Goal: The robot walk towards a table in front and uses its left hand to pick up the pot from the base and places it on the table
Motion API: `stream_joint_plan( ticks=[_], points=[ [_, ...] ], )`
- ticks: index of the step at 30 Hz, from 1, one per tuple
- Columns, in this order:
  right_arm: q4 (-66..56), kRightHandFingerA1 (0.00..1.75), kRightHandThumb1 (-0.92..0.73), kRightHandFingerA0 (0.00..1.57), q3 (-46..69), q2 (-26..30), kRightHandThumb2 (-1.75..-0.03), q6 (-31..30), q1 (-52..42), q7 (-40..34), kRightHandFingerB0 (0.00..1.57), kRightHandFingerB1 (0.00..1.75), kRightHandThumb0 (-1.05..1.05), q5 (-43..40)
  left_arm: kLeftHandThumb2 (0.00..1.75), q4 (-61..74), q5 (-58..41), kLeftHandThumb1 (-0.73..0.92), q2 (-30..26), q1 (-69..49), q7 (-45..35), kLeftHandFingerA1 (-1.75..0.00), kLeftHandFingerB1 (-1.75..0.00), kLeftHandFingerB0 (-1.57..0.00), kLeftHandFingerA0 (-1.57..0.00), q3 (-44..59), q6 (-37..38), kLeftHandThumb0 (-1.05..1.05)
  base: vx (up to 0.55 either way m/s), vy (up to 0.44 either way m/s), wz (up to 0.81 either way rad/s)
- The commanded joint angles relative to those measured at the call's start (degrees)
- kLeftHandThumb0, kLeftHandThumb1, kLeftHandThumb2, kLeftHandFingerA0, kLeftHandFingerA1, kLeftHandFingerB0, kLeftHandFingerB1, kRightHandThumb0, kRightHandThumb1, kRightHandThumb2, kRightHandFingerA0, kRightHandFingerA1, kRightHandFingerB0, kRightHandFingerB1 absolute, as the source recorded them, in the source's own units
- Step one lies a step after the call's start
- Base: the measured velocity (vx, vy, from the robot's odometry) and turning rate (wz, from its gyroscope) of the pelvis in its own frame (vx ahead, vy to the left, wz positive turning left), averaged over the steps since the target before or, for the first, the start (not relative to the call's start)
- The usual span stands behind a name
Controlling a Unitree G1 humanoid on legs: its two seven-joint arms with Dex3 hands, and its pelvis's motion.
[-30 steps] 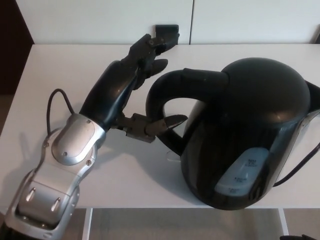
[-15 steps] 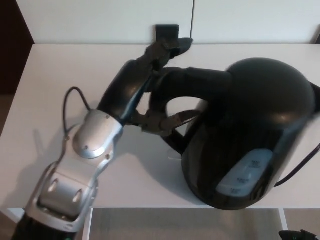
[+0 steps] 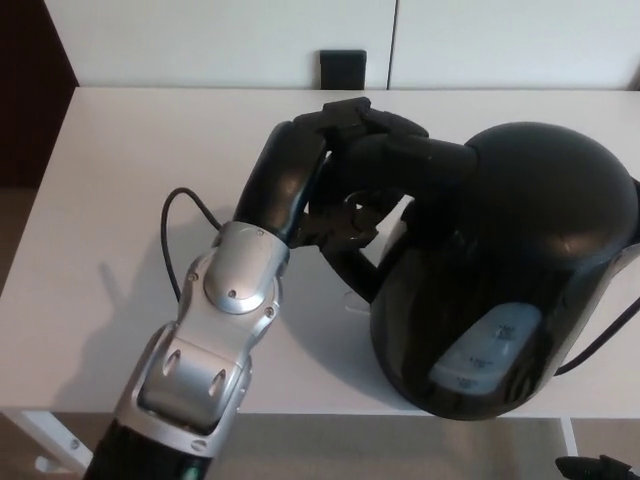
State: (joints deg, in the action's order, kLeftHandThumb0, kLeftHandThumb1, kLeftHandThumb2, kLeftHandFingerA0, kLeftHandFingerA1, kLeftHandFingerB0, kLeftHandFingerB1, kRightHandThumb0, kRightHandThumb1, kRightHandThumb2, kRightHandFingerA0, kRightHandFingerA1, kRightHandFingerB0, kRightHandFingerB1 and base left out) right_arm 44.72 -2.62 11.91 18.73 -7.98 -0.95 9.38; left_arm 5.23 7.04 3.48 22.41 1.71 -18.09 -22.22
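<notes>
Now we are gripping the pot [image 3: 520, 280] by its handle [image 3: 425, 155], our left hand [image 3: 345, 165] beside the pot, fingers [image 3: 375, 120] wrapped over it. The pot is sitting low on the surface [image 3: 130, 200], apparently not yet lifted; lifting and placing are remaining.

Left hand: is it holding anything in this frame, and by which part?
The left hand grips the black pot by its handle, with its fingers wrapped over the top of the loop and the thumb inside the loop.

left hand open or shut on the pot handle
Shut on it: the left hand has its fingers curled over the pot handle, with the thumb inside the loop.
</notes>
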Motion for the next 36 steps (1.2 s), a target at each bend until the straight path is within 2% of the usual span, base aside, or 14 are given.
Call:
stream_joint_plan(
  ticks=[1, 5, 9, 10, 11, 12, 14, 16, 17, 19, 26, 27, 28, 36],
  points=[
    [-0.45, 0.46, -0.57, 0.75, 0.50, 0.47, -0.59, -0.78, -0.14, -0.45, 0.46, 0.36, -0.41, -0.03, 0.74, -0.64, 1.21, 0.74, 0.48, -1.48, -0.49, -0.86, -0.89, -0.83, -1.34, -0.88, 0.43, -0.09, 0.00, 0.000, 0.00],
    [0.38, 0.45, -0.58, 0.74, 0.41, 0.59, -0.59, -0.39, 0.24, -0.49, 0.46, 0.36, -0.40, 0.27, 0.75, 0.32, -1.01, 0.76, 2.22, -2.49, -0.27, -0.96, -0.91, -0.82, -1.31, 1.15, 0.73, -0.07, 0.00, 0.000, 0.00],
    [1.26, 0.45, -0.58, 0.75, 0.41, 0.36, -0.59, -0.25, 0.59, -0.69, 0.46, 0.36, -0.41, 0.25, 0.72, 1.35, -9.60, 0.82, 8.89, -3.90, -0.73, -1.14, -0.94, -0.80, -1.21, 7.83, -1.52, -0.11, 0.00, 0.000, 0.00],
    [1.05, 0.46, -0.59, 0.74, 0.33, 0.33, -0.59, -0.55, 0.53, -0.84, 0.46, 0.35, -0.41, 0.40, 0.72, 2.44, -13.18, 0.86, 11.35, -3.69, -0.53, -1.39, -0.99, -0.70, -1.01, 10.56, -3.95, -0.13, 0.00, 0.000, 0.00],
    [0.74, 0.46, -0.59, 0.74, 0.22, 0.31, -0.59, -0.94, 0.45, -0.98, 0.46, 0.35, -0.41, 0.59, 0.72, 3.75, -16.77, 0.86, 14.24, -3.34, -0.52, -1.39, -0.99, -0.70, -1.01, 13.77, -6.84, -0.13, 0.00, 0.000, 0.00],
    [0.55, 0.46, -0.59, 0.74, 0.24, 0.32, -0.59, -1.00, 0.39, -0.93, 0.46, 0.35, -0.41, 0.56, 0.67, 5.79, -22.48, 0.92, 17.42, -1.69, 0.50, -1.65, -0.97, -0.57, -0.83, 18.16, -10.93, -0.12, 0.00, 0.000, 0.00],
    [0.44, 0.47, -0.59, 0.75, 0.24, 0.34, -0.59, -0.62, 0.41, -1.21, 0.47, 0.36, -0.41, 0.72, 0.67, 8.13, -25.87, 0.92, 19.25, 0.42, 1.12, -1.72, -0.96, -0.53, -0.79, 21.50, -14.21, -0.18, 0.00, 0.000, 0.00],
    [0.58, 0.47, -0.59, 0.75, 0.25, 0.18, -0.59, -0.76, 0.60, -1.34, 0.47, 0.36, -0.41, 0.76, 0.68, 9.81, -28.89, 0.89, 20.61, 2.16, 2.09, -1.66, -0.94, -0.59, -0.80, 24.53, -16.79, -0.21, 0.00, 0.000, 0.00],
    [0.39, 0.48, -0.60, 0.76, 0.23, 0.17, -0.59, -1.06, 0.53, -1.30, 0.47, 0.36, -0.42, 0.79, 0.67, 10.60, -29.89, 0.91, 20.30, 2.80, 1.70, -1.60, -0.95, -0.72, -0.91, 25.20, -17.32, -0.21, 0.00, 0.000, 0.00],
    [0.31, 0.48, -0.60, 0.76, 0.35, 0.15, -0.60, -0.90, 0.50, -1.05, 0.47, 0.36, -0.40, 0.54, 0.70, 12.42, -31.29, 0.86, 19.48, 4.59, 1.48, -1.54, -0.93, -0.77, -0.93, 26.55, -18.61, -0.23, 0.00, 0.000, 0.00],
    [0.77, 0.47, -0.61, 0.76, 0.30, 0.49, -0.60, -0.45, 0.78, -0.99, 0.46, 0.35, -0.42, 0.73, 0.67, 18.36, -34.54, 0.91, 16.63, 11.12, 2.38, -1.45, -0.96, -0.76, -0.95, 31.88, -22.59, -0.24, 0.00, 0.000, 0.00],
    [0.88, 0.47, -0.61, 0.76, 0.18, 0.46, -0.60, -0.30, 0.89, -1.24, 0.47, 0.36, -0.41, 0.96, 0.69, 19.66, -35.23, 0.87, 15.35, 12.99, 3.18, -1.49, -0.85, -0.80, -0.97, 33.76, -24.36, -0.22, 0.00, 0.000, 0.00],
    [0.92, 0.47, -0.61, 0.76, 0.14, 0.44, -0.60, -0.22, 0.93, -1.35, 0.47, 0.36, -0.41, 1.04, 0.69, 20.20, -35.56, 0.87, 14.95, 13.79, 3.54, -1.49, -0.85, -0.80, -0.97, 34.68, -25.30, -0.22, 0.00, 0.000, 0.00],
    [0.57, 0.44, -0.61, 0.75, 0.82, 0.66, -0.60, -0.70, 0.50, 0.01, 0.45, 0.35, -0.39, -0.09, 0.67, 22.48, -36.02, 0.92, 6.92, 14.43, -0.32, -1.53, -0.92, -0.68, -0.91, 40.87, -31.69, -0.18, 0.00, 0.000, 0.00]
  ],
)
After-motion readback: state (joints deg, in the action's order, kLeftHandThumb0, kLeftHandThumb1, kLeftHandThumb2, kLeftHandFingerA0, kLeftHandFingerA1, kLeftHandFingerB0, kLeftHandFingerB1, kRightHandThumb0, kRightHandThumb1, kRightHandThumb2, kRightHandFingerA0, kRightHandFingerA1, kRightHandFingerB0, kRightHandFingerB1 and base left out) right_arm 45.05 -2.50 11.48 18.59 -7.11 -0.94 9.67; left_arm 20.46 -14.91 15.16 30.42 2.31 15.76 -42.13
